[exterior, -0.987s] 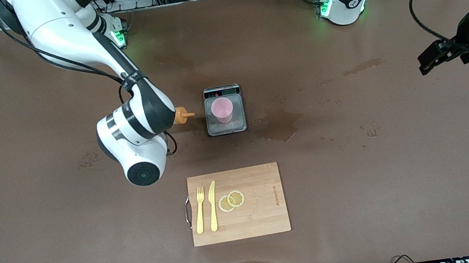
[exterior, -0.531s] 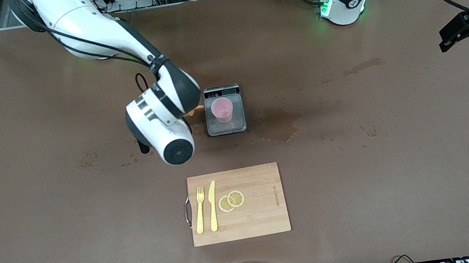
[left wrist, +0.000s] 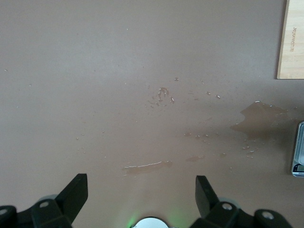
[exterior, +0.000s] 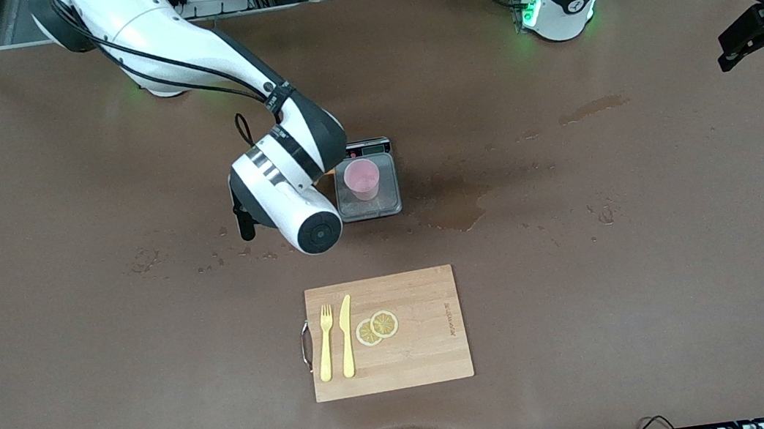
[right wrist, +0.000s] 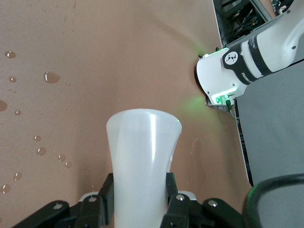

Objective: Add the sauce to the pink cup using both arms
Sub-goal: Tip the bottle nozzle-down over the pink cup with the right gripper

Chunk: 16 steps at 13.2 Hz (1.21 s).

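While the right gripper (right wrist: 137, 209) clamps its fingers (right wrist: 102, 202) on the sauce (right wrist: 141, 161) bottle — whitish body squeezed at the waist — the right arm's wrist hangs over the table just beside the scale (exterior: 370, 205), at its nine o'clock. On that scale stands the pink cup (exterior: 362, 178), upright. At the scale's six o'clock, nearer the front camera, lies the cutting board (exterior: 416, 358). Well apart, the left gripper (left wrist: 141, 197) waits over the table's edge at the left arm's end — jaws spread wide, holding nothing.
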{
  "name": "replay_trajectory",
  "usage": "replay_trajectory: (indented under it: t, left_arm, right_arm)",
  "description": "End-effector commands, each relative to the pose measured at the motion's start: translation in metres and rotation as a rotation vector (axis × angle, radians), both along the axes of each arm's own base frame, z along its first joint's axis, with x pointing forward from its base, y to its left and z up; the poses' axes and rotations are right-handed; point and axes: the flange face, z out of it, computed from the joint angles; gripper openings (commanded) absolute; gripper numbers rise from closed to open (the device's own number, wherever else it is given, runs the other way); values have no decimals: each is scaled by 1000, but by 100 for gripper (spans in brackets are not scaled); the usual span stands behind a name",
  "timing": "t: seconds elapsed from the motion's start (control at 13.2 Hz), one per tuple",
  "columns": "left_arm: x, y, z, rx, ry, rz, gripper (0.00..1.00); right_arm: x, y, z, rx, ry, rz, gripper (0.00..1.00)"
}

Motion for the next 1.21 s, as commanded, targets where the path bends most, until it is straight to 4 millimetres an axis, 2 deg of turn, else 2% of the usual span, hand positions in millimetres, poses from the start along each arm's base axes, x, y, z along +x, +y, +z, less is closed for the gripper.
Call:
replay_trajectory:
  t: [0.0,0.3,1.14]
  left_arm:
    - [-10,-3,5,-16,-4,-21,100]
    - [-4,-7,-4,-17,13,-27,100]
    - [-3,-4,-6,-21,16,-24,100]
  right_arm:
    - [-5,1,6,-58,-5,8,45]
    - [-11,8,-7,-107,-18,20,45]
    - [-7,0,-12,-126,-14,17,41]
